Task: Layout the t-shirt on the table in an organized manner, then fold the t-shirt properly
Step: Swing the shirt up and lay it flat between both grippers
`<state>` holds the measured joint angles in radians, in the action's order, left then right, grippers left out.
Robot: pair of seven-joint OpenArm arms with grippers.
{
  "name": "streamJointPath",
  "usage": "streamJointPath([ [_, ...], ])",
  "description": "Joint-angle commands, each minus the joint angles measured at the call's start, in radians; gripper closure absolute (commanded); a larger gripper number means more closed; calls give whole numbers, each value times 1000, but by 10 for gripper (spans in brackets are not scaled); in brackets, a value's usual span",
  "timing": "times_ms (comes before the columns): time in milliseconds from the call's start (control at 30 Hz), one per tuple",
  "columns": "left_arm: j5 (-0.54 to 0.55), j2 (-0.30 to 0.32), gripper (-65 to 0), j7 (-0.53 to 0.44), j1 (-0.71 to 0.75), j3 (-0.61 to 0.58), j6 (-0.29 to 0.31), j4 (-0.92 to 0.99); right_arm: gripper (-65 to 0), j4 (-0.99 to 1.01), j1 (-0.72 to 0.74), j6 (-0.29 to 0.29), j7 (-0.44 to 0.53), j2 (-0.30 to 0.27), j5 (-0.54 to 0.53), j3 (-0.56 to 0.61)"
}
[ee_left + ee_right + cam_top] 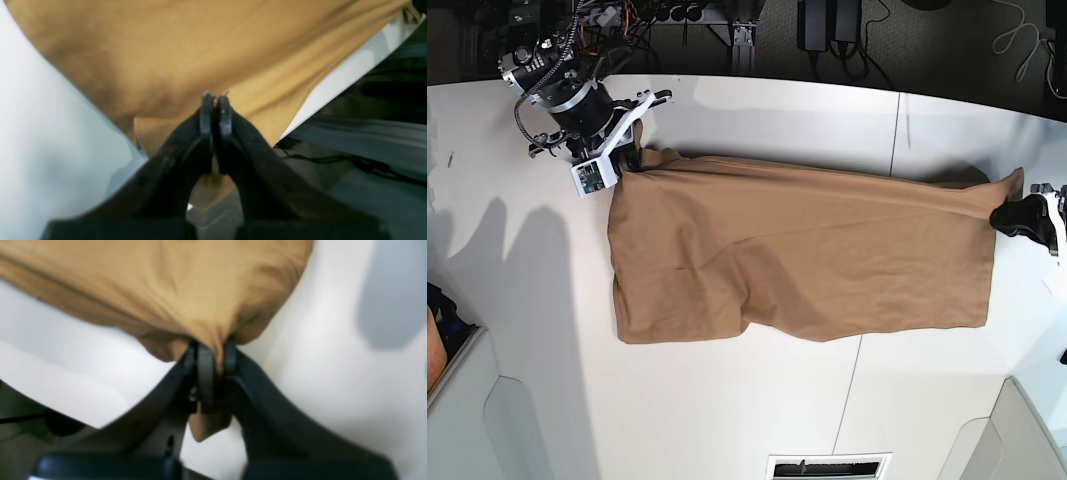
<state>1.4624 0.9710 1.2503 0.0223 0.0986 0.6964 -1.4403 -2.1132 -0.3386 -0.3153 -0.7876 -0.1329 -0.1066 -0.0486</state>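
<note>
pinching t-shirt point(807, 250) corners: left tool point(216, 96) clamped tight, right tool point(217, 350) slightly parted on cloth.

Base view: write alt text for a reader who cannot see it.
A tan t-shirt lies stretched lengthwise across a white table, seen from above. The right end effector holds its far corner at picture left; the left end effector pinches the opposite corner at picture right.
</note>
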Motion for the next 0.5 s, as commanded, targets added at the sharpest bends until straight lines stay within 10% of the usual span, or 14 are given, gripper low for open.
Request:
streamJointPath([
  [0, 21, 18, 0, -11, 5, 14, 2, -11, -137, -17, -3, 6, 28, -5, 8, -5],
  [100, 21, -10, -8, -11, 53, 14, 2, -11, -300, -12, -8, 32, 29, -5, 29, -5],
  [167, 21, -19, -167, -12, 76, 14, 2, -11, -364, -11, -8, 60, 51, -5, 56, -10],
  [267, 21, -23, -323, -12, 74, 14, 2, -11, -380, -11, 10, 116, 93, -5, 65, -48],
  [467, 21, -23, -326, -13, 26, 58, 2, -12, -380, -11, 100, 136, 87, -5, 13, -189],
])
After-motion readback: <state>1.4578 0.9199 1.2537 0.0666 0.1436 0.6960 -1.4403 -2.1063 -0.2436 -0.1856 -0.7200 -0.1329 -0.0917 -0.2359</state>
